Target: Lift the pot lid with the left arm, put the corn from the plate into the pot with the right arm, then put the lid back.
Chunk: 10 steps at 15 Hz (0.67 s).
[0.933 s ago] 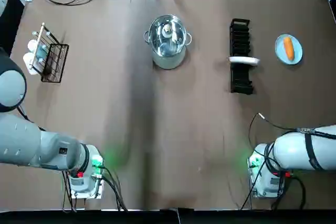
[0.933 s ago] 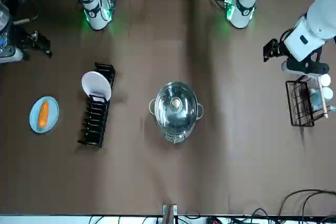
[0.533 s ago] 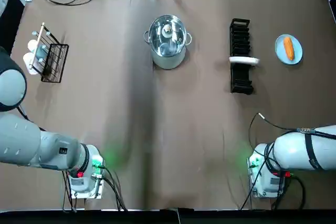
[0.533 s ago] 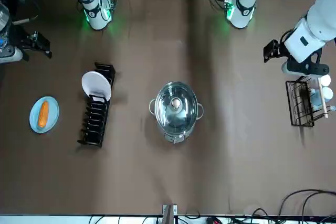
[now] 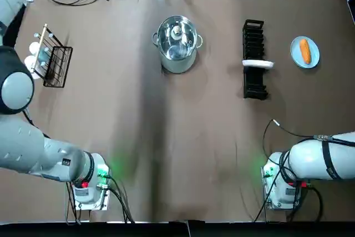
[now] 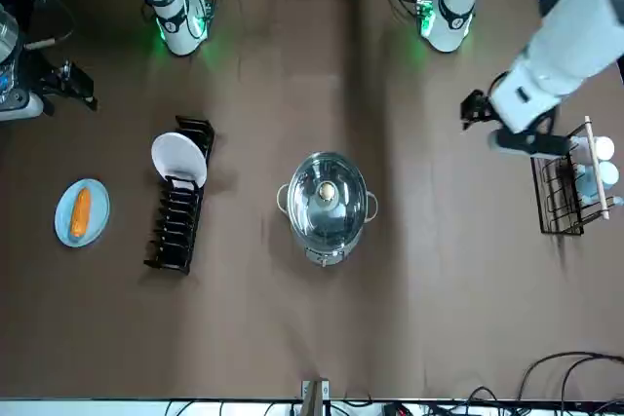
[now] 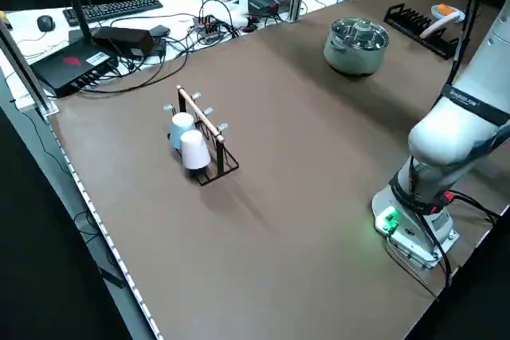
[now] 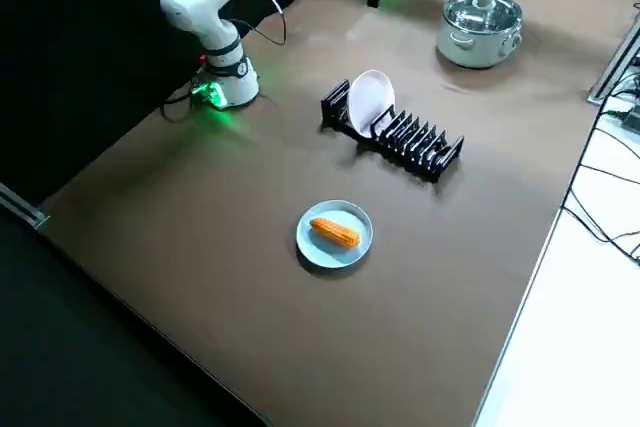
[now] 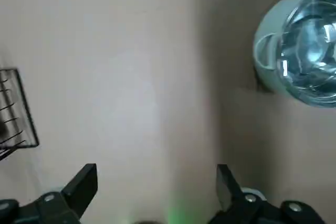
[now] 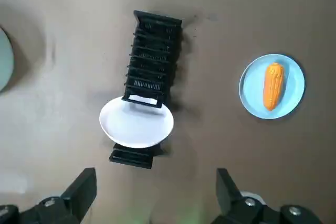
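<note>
Both sets of jaws stand wide apart and hold nothing: the left gripper (image 9: 156, 174) hangs high over bare table on the robot's left of the pot (image 5: 177, 43), well apart from it, and the right gripper (image 10: 156, 174) hangs high over the dish rack (image 10: 152, 61), with the plate (image 10: 252, 90) off to one side. Nothing of the task looks started; the lid (image 6: 328, 192) sits on the pot and the corn (image 10: 273, 86) lies on the plate at the far right of the table. Nearest the left arm's path is a wire rack (image 5: 55, 62) with pale cups (image 7: 190, 145), thin black rods that a low sweep could snag. Farther on, the pot is round and pale grey-green with two small side handles, and its lid is a clear dome with a metal rim and a small knob in the middle, probably smooth, though the material is hard to tell. A pinch set off centre on that knob could slip or tilt the lid against the rim. On the right, the corn is a short, rounded orange cob on a glossy pale blue plate, so a loose squeeze may roll it away or slide the plate. The black slotted dish rack, with one white dish (image 5: 258, 64) propped in it, stands between plate and pot; carrying the corn low could clip it.
</note>
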{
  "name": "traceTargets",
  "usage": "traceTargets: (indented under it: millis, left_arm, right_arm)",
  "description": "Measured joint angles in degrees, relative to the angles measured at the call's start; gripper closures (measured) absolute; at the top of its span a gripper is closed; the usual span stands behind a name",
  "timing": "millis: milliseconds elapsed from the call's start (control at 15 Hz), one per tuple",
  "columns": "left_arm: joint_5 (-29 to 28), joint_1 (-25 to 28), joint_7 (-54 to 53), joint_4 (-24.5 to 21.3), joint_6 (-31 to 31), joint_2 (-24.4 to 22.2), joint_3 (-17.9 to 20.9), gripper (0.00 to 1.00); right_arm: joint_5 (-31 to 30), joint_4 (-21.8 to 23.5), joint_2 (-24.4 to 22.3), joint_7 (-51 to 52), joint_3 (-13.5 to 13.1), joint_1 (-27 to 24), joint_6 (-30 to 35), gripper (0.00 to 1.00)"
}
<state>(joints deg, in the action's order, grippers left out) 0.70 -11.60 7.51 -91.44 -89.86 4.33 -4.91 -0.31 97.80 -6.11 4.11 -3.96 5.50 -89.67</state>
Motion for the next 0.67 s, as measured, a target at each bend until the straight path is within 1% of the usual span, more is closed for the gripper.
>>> traceTargets:
  millis: [200, 400, 667]
  left_arm:
    - [0.0, -5.0, 7.4, 0.0, -4.9, 3.3, -0.2, 0.00]
    - [0.1, -10.8, 19.7, 0.1, -10.7, 7.2, -0.3, 0.00]
    - [0.1, -18.2, 31.7, 0.3, -20.8, 12.9, -0.3, 0.00]
  right_arm:
    - [0.0, 0.1, 1.0, 0.1, 0.1, 0.3, 0.0, 0.00]
    - [0.0, 0.1, 1.6, 0.0, 0.5, 0.8, -0.2, 0.00]
    - [0.0, 0.4, 3.5, 0.0, 0.3, 0.8, 0.0, 0.00]
